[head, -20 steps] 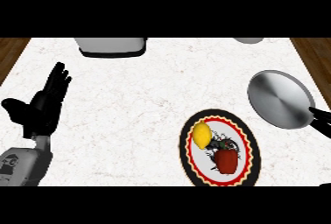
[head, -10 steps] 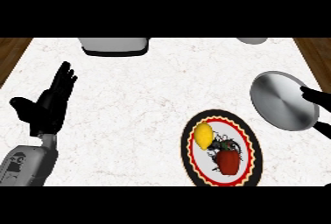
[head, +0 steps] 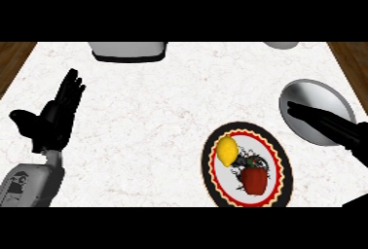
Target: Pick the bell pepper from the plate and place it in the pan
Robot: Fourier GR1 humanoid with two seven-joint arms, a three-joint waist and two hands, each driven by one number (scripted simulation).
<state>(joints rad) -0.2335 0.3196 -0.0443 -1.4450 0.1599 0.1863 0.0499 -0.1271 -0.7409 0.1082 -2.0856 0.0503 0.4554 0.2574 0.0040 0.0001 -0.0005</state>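
At far left, left hand (head: 52, 121) resting open, fingers straight and pointing up. Lower middle-right, red bell pepper (head: 252, 180) on the patterned plate (head: 280, 160), just below a yellow lemon (head: 227, 150). At right, right hand (head: 327, 124) over the grey pan (head: 316, 92), fingers straight, holding nothing. White marble worktop (head: 158, 121) underneath.
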